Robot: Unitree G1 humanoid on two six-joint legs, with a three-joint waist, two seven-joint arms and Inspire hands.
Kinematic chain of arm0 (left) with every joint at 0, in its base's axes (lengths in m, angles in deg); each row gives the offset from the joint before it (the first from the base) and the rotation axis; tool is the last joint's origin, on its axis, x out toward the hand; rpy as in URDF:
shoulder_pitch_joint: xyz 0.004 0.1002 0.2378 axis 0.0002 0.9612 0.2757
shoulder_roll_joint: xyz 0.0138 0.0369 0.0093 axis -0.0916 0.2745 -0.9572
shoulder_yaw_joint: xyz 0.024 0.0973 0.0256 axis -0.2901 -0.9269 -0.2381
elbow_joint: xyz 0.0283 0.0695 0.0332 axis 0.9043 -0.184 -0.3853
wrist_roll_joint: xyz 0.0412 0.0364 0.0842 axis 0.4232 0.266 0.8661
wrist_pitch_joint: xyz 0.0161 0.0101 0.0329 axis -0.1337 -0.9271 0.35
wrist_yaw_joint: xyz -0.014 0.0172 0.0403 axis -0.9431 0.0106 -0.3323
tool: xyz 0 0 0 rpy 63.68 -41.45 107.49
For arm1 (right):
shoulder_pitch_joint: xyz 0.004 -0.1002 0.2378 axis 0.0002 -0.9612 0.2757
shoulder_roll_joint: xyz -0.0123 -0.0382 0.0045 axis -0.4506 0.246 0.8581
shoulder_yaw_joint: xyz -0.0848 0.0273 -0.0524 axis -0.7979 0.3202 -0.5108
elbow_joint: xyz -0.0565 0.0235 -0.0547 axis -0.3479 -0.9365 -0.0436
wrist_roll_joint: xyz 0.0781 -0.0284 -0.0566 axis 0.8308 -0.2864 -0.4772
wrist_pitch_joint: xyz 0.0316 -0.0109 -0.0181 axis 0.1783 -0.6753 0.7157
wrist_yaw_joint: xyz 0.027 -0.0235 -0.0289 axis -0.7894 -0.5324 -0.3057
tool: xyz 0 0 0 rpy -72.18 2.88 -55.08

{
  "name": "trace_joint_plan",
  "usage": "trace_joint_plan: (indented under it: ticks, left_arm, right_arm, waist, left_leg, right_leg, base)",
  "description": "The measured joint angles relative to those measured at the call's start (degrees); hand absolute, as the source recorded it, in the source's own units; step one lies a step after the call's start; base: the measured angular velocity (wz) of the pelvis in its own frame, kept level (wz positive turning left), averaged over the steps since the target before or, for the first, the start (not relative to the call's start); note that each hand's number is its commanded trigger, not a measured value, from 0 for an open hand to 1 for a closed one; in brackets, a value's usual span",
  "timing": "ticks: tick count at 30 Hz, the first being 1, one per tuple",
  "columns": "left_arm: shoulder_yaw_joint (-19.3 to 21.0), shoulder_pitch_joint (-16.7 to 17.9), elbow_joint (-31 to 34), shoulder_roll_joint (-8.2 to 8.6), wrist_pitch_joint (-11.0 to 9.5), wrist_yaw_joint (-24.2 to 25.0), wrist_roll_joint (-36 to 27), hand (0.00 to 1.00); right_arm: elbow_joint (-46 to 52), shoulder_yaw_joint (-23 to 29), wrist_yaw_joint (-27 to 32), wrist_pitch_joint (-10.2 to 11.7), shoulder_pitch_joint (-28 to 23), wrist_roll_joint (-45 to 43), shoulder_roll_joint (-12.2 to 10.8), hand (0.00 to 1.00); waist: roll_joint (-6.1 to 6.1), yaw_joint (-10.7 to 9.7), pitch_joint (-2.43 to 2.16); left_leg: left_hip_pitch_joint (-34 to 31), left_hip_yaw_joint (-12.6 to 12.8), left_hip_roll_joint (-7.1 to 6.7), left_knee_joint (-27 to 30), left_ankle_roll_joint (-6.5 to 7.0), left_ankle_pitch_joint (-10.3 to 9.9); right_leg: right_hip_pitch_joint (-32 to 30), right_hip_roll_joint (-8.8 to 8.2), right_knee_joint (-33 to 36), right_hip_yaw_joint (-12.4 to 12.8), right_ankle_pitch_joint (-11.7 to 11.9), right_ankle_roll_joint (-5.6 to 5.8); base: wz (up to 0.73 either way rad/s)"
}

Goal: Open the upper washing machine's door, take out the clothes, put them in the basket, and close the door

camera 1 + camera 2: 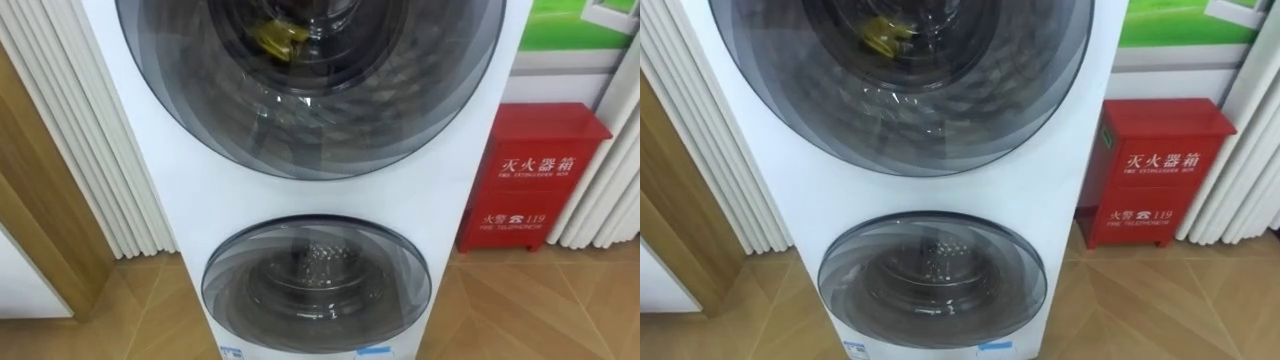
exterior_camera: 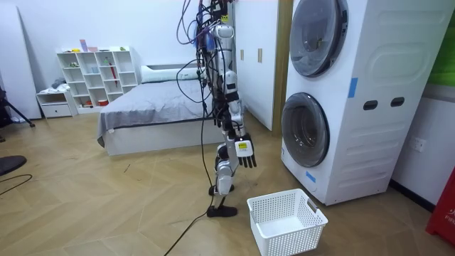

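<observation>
In front of the tall white washing machine (image 2: 384, 107), the robot stands on the wood floor (image 2: 106, 206) and faces it. Its right hand (image 2: 245, 153) hangs low in front of its body. The hand is near the machine but does not touch it. The fingers point down, loose and straight, and hold nothing.

The machine has two round doors, one above the other. The top door (image 1: 310, 100) is shut, and so is the bottom door (image 1: 315, 285). Both are made of dark glass. Behind the glass of the top door, low in the drum, lies a yellow cloth (image 1: 280, 38). It is inside the machine, well apart from the hand.

A white basket (image 2: 286, 222) with little holes in its walls sits on the floor, just beside the robot's feet and close to the machine. A red box (image 1: 530, 175) stands on the floor beside the machine, against the wall. Far behind the robot there is a bed (image 2: 153, 107) with a grey cover, and a white shelf (image 2: 96, 75) stands near it.
</observation>
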Motion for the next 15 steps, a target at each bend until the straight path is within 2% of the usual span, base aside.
trace_joint_plan:
  ticks: [2,3,5,8,10,13,15]
  left_arm:
    - [0.05,-1.04,-0.26,-0.04,-0.19,0.21,0.23,0.0]
    - [0.1,-1.77,-0.23,-0.08,-0.44,0.22,0.17,0.0]
    - [0.38,-1.76,-0.08,-0.18,-1.05,0.22,-0.33,0.0]
    - [0.17,-2.28,0.11,-1.01,-1.92,0.22,-0.28,0.0]
    - [0.07,-1.97,0.95,-1.56,-1.76,0.21,-0.28,0.0]
    - [-0.04,-0.59,3.31,-2.05,-1.53,0.21,-0.35,0.0]
    - [-0.02,-0.6,3.3,-2.15,-1.25,0.21,-0.34,0.0]
  right_arm:
    - [3.0,0.93,0.17,-0.7,0.46,0.04,0.37,0.0]
    - [5.13,2.11,0.27,-0.75,1.47,-0.24,0.57,0.0]
    - [10.08,2.76,0.94,-1.17,3.01,-0.58,1.13,0.0]
    - [17.78,3.37,1.76,-0.36,7.1,-0.24,1.93,0.0]
    - [23.13,4.34,2.25,-0.23,9.64,-0.05,2.65,0.0]
    - [29.68,4.7,4.68,-0.32,13.15,-0.16,3.7,0.0]
    - [33.77,4.7,6.06,-0.37,15.1,-0.12,4.31,0.0]
  waist:
    - [0.0,0.05,0.26]
    - [-0.12,-0.09,0.73]
    - [-0.33,0.14,0.72]
    - [-1.2,0.1,0.55]
    - [-1.78,0.11,-0.09]
    - [-2.72,0.36,-0.43]
    - [-2.86,0.68,-0.51]
  left_leg:
    - [-0.69,-0.04,-0.01,0.38,0.06,-0.03]
    - [-0.99,-0.09,-0.02,0.92,0.14,-0.08]
    - [-0.83,0.2,0.06,0.76,0.15,-0.08]
    - [-0.86,0.29,0.08,0.92,0.17,-0.05]
    - [-0.8,0.14,0.03,1.04,0.17,-0.05]
    - [-0.87,0.1,-0.06,1.19,0.25,0.05]
    - [-0.68,0.07,-0.14,1.18,0.26,0.05]
  right_leg:
    - [-0.54,0.0,0.13,-0.04,0.02,0.04]
    - [-0.57,0.01,0.16,-0.1,0.05,0.08]
    - [-0.9,0.01,0.71,0.35,0.05,0.08]
    - [-1.35,0.02,0.77,0.45,0.05,0.08]
    - [-1.38,-0.01,0.74,0.09,0.06,0.09]
    - [-1.11,-0.07,0.85,-0.04,0.08,0.11]
    - [-0.81,-0.11,0.8,-0.15,0.15,0.2]
  base:
    - [0.0]
    - [0.0]
    - [-0.08]
    - [-0.01]
    - [0.06]
    - [0.01]
    - [0.02]
